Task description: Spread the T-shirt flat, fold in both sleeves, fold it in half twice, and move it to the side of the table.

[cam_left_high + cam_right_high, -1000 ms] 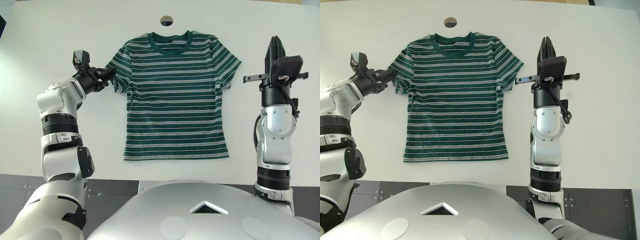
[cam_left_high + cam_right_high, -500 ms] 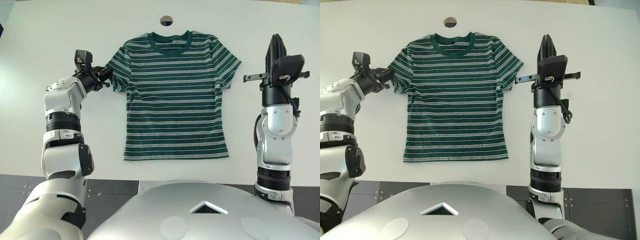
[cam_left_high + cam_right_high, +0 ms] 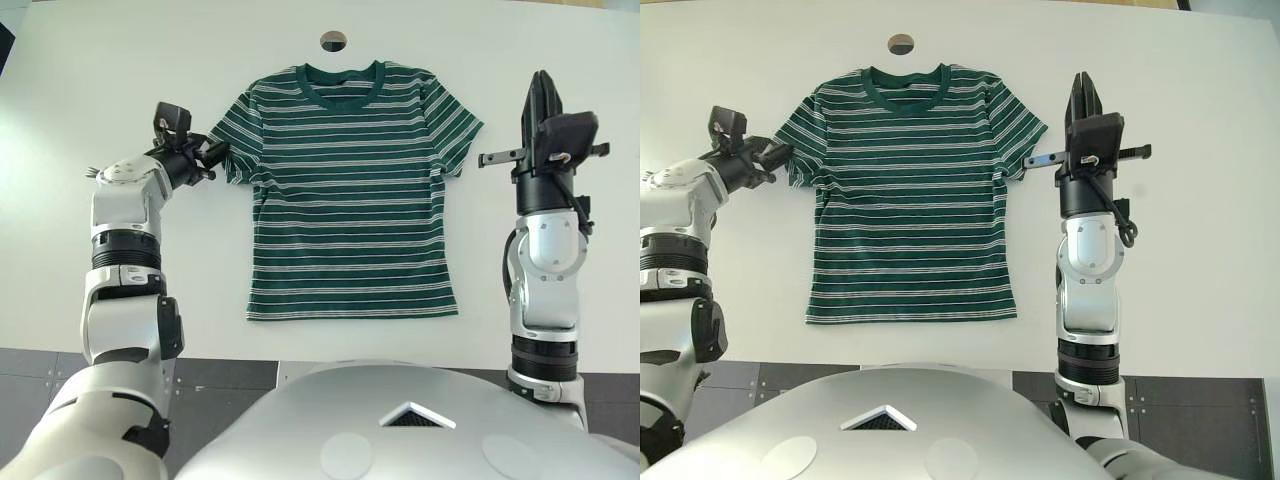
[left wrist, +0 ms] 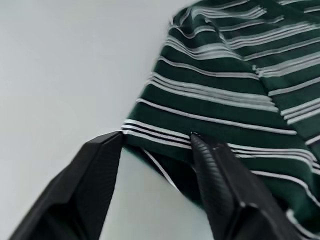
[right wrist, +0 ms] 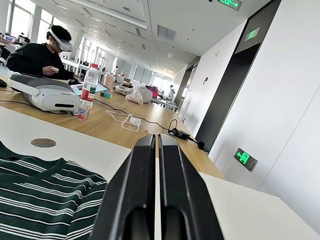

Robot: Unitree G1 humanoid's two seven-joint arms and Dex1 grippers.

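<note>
One limp, light T-shirt (image 3: 350, 190) likely wants pinching at its sleeve hem (image 4: 150, 131), which the left gripper (image 4: 157, 137) straddles with fingers apart; the right gripper (image 3: 541, 90) holds its fingers together.

White table (image 3: 90, 70) bearing a round dark disc (image 3: 333, 41); grey floor tiles (image 3: 30, 375); long wooden desk (image 5: 112, 125); bright windows (image 5: 19, 21); dark doorway (image 5: 235, 100); green exit sign (image 5: 244, 158).

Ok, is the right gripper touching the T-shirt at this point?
Apart. The left eye view shows the right gripper upright off to the side of the T-shirt, with bare table between it and the nearest sleeve.
</note>
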